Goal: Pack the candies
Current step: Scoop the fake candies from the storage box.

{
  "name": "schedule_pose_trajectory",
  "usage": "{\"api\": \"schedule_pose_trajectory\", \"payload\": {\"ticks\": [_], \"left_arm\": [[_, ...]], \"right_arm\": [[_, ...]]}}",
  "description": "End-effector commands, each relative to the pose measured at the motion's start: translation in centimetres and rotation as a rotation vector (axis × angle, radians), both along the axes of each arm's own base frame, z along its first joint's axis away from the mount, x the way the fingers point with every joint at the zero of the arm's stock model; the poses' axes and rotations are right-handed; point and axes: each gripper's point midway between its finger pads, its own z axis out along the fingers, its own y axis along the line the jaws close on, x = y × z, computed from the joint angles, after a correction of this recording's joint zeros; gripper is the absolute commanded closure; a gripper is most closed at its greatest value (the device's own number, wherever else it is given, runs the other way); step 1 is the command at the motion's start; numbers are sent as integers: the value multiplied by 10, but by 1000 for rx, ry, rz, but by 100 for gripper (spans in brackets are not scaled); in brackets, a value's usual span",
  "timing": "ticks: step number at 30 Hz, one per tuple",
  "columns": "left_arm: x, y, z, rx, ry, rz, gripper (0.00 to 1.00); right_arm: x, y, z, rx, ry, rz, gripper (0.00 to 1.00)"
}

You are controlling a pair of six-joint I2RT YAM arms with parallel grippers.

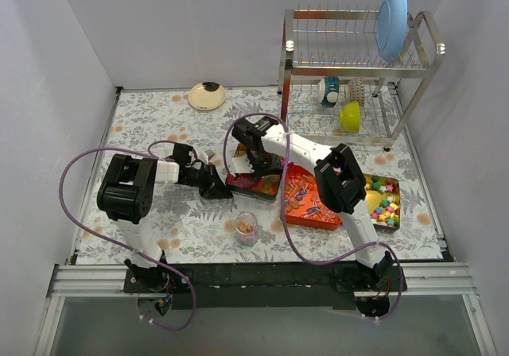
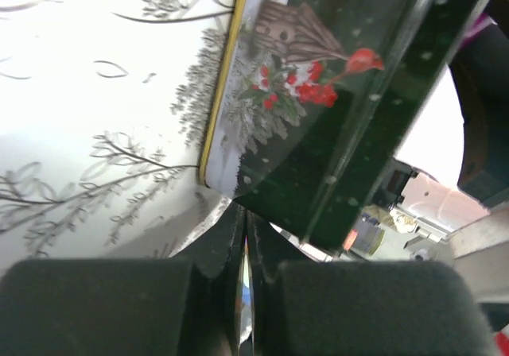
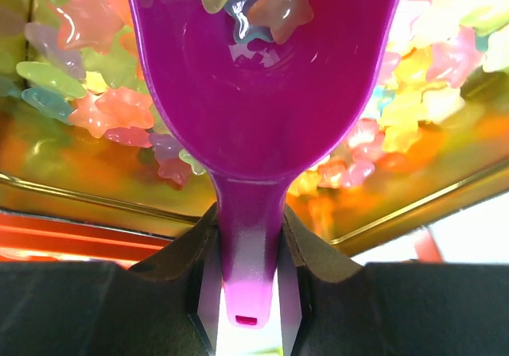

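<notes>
My right gripper (image 1: 258, 164) (image 3: 248, 229) is shut on the handle of a purple scoop (image 3: 262, 94). The scoop carries a few star-shaped candies (image 3: 254, 2) over a dark tin (image 1: 233, 183) full of glossy star candies (image 3: 95, 106). My left gripper (image 1: 216, 183) (image 2: 243, 213) is shut at the left edge of this tin (image 2: 294, 78), just outside its wall. A red tray (image 1: 296, 217) of wrapped candies (image 1: 306, 197) and a yellow tin (image 1: 395, 183) of pastel candies (image 1: 383, 205) lie to the right. A small clear cup (image 1: 246, 227) with some candies stands in front.
A metal dish rack (image 1: 358, 62) stands at the back right with a blue plate (image 1: 391, 10) and a yellow-green bowl (image 1: 350, 116). A cream dish (image 1: 207, 95) lies at the back centre. White walls enclose the floral-covered table.
</notes>
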Motion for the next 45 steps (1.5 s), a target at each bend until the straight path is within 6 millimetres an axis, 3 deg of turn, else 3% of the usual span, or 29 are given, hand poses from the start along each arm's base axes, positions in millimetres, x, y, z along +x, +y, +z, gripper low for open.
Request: {"api": "schedule_pose_trajectory", "payload": {"ticks": [1, 2, 3, 8, 16, 22, 23, 29, 33, 39, 45], "left_arm": [[16, -1, 40, -36, -124, -52, 91], [21, 2, 48, -31, -164, -58, 86], [22, 5, 52, -26, -174, -60, 76], [11, 22, 68, 32, -131, -94, 64], [5, 48, 94, 90, -161, -122, 62], [22, 63, 114, 72, -217, -83, 60], [34, 75, 121, 70, -241, -49, 60], [58, 87, 150, 44, -347, -47, 59], [63, 90, 159, 13, -375, -43, 59], [54, 96, 157, 12, -375, -51, 58], [55, 105, 158, 16, -385, -14, 58]], "right_arm": [[-37, 26, 5, 214, 196, -10, 99], [-35, 26, 9, 240, 197, -19, 99], [-35, 26, 9, 249, 199, -16, 99], [-26, 26, 18, 315, 172, -26, 99], [-13, -1, 17, 243, 109, -104, 99], [-7, -13, 25, 266, 93, -132, 99], [-4, -19, 26, 267, 92, -144, 99], [2, -49, 29, 318, 105, -185, 99], [1, -55, 26, 354, 109, -202, 99], [-4, -56, 30, 411, 95, -239, 99], [-9, -45, 59, 504, 82, -229, 99]]}}
